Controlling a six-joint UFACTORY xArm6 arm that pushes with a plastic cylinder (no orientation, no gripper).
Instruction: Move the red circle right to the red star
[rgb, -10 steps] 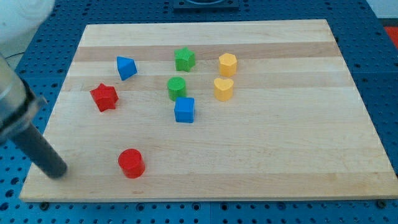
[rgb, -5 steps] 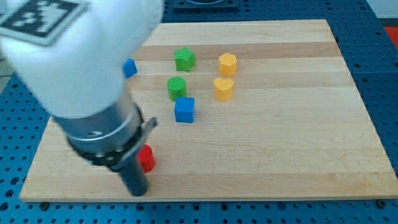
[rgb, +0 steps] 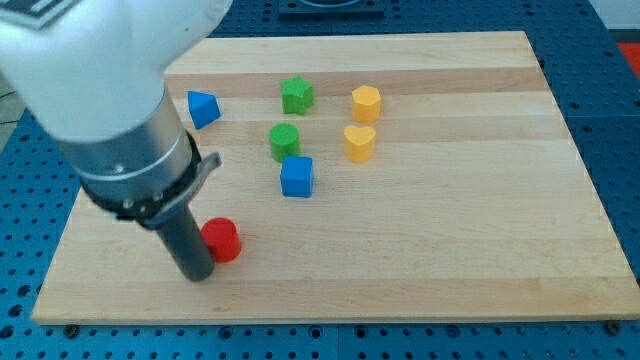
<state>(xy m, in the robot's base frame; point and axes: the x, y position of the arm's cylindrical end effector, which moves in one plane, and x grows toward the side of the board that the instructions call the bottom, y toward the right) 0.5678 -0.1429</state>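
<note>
My tip (rgb: 197, 274) rests on the wooden board (rgb: 450, 250) near the view's bottom left; the rod carries no fingers, so nothing is clenched, released or grasped. The red circle (rgb: 222, 240) sits just to the view's right of the rod's lower end and appears to touch it; whether contact is firm cannot be told. The arm's wide grey and white body (rgb: 110, 100) rises from the rod toward the view's top left and covers that part of the board; the red star is not visible and its position cannot be told.

Further up the board, the blue square block (rgb: 296, 176) lies right of and above the red circle, well apart from it; the green round block (rgb: 284, 141) stands just above the blue square, near it but with a small gap. The yellow heart block (rgb: 360, 142) lies to the view's right of the green round block; the yellow hexagonal block (rgb: 366, 103) sits just above the heart. The blue triangular block (rgb: 203, 108) lies close to the arm's body at the view's left; the green star-like block (rgb: 297, 95) sits farthest up, between the blue triangular block and the yellow hexagonal block.
</note>
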